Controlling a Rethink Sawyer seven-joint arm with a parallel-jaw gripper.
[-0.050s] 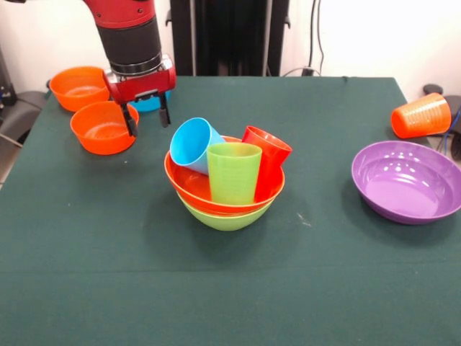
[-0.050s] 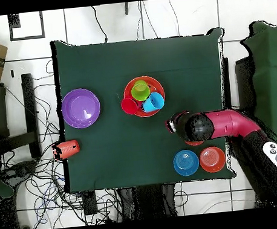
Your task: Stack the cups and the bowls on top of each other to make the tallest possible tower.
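Fingers hang open and empty over bare table beside a small orange bowl on the surface, bowl just below and to their side, tower well off the other way.

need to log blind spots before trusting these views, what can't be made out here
- Small blue bowl: in the front view the gripper covers nearly all of it.
- Small orange bowl beside the gripper: in the overhead view the arm hides most of it.
- Lime green bowl: in the overhead view the orange-red bowl nested in it covers it.
- Purple bowl: its right rim is cut off by the front view's edge.
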